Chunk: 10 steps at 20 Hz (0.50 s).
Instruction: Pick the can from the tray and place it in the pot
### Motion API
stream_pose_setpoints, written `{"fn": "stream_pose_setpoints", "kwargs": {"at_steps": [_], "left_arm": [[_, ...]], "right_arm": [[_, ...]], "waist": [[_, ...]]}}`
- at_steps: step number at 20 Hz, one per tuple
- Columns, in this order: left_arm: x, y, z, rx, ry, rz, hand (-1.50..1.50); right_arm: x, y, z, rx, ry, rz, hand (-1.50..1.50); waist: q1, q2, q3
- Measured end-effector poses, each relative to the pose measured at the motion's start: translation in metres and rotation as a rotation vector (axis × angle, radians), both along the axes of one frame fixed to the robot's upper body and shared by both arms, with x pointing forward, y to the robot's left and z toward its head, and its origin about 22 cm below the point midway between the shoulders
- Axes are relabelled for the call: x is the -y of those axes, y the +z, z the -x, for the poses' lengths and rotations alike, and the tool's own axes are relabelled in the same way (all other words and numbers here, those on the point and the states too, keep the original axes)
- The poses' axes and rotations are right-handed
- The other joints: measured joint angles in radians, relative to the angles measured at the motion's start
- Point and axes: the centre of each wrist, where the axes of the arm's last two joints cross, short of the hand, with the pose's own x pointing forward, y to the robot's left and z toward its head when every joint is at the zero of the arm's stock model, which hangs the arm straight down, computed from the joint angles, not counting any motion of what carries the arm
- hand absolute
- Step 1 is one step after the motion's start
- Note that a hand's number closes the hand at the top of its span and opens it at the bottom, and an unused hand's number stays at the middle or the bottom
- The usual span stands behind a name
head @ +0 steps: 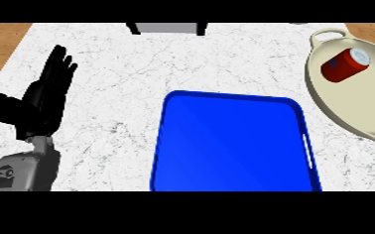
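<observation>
The left hand [50, 87] is held open at the left edge, fingers up. The can [346, 65] lies inside the pot [322, 96], beside the blue tray [233, 146] on the marbled tabletop [117, 79].

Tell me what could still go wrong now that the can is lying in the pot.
The red can lies on its side in the cream pot, so it could roll if the pot is bumped. The pot sits at the view's right edge, partly cut off, so its far side cannot be checked. The left hand rests open at the left, away from both; the right hand is not visible.
</observation>
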Motion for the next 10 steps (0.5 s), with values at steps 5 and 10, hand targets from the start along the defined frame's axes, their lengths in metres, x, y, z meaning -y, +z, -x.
{"fn": "stream_pose_setpoints", "kwargs": {"at_steps": [5, 10], "left_arm": [[0.004, 0.001, -0.003, 0.001, -0.002, 0.005, 0.00], [0.000, 0.005, -0.006, 0.006, 0.000, 0.003, 0.00]], "right_arm": [[0.031, 0.007, 0.033, 0.000, 0.017, -0.024, -1.50], [0.051, 0.008, 0.060, -0.024, 0.008, -0.024, -1.50]], "waist": [[-0.003, 0.001, 0.001], [-0.001, 0.002, 0.002]]}}
